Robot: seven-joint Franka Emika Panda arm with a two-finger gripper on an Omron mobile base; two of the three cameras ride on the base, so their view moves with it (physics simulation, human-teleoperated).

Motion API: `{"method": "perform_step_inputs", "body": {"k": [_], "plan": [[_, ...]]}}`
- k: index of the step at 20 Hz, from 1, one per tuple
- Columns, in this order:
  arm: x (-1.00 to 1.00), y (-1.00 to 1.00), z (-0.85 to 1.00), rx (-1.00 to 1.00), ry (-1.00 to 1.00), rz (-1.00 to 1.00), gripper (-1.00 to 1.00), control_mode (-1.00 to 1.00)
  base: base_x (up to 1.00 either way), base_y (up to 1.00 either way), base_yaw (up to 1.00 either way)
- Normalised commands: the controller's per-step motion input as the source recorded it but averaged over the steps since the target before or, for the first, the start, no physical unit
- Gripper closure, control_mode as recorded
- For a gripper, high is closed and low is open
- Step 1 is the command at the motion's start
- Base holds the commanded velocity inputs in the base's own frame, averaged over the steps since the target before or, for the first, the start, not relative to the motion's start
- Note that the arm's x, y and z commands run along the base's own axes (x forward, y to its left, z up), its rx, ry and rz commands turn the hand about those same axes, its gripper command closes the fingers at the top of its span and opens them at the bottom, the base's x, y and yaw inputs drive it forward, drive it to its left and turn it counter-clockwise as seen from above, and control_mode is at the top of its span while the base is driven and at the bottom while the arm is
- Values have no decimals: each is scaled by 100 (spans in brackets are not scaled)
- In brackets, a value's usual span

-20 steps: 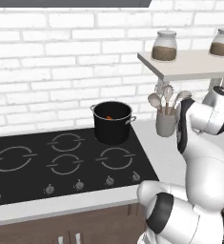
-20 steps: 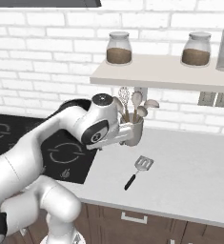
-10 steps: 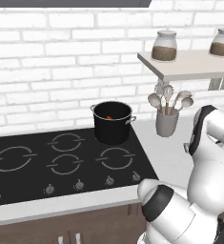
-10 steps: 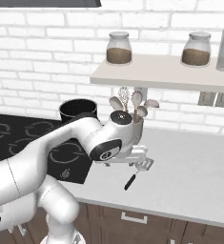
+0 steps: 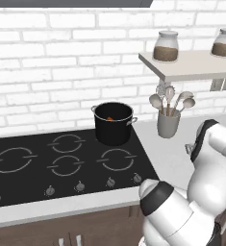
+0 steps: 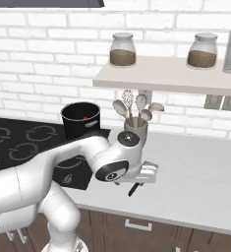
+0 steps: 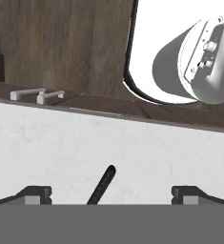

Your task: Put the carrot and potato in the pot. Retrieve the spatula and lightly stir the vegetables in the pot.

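Retrieving the spatula [image 7: 102,186] was the step in hand: its black handle lay on the counter [image 7: 61,143] between the wide-spread fingers [image 7: 36,194]. Next, a descent and closing looked needed.

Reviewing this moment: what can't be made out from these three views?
- Spatula: hand view cuts it off at the bottom, so its head is unseen; in the right base view the arm covers most of the head.
- Potato: pot interior too small and dark; only an orange speck, probably the carrot, is visible.
- Gripper: fingers spread, tips cut off.
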Motion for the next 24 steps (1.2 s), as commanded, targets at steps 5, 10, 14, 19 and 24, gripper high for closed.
{"method": "perform_step_inputs", "body": {"k": [5, 10, 14, 19, 24], "plan": [[28, 42, -40, 6, 4, -35, -100, -100, 0, 0, 0], [30, 36, -40, 5, 7, -35, -100, -100, 0, 0, 0], [23, 26, -37, 2, 5, -36, -100, -100, 0, 0, 0], [56, 16, -23, 0, 4, -37, -100, -100, 0, 0, 0], [50, 1, -33, 1, 9, -38, -100, -100, 0, 0, 0]]}}
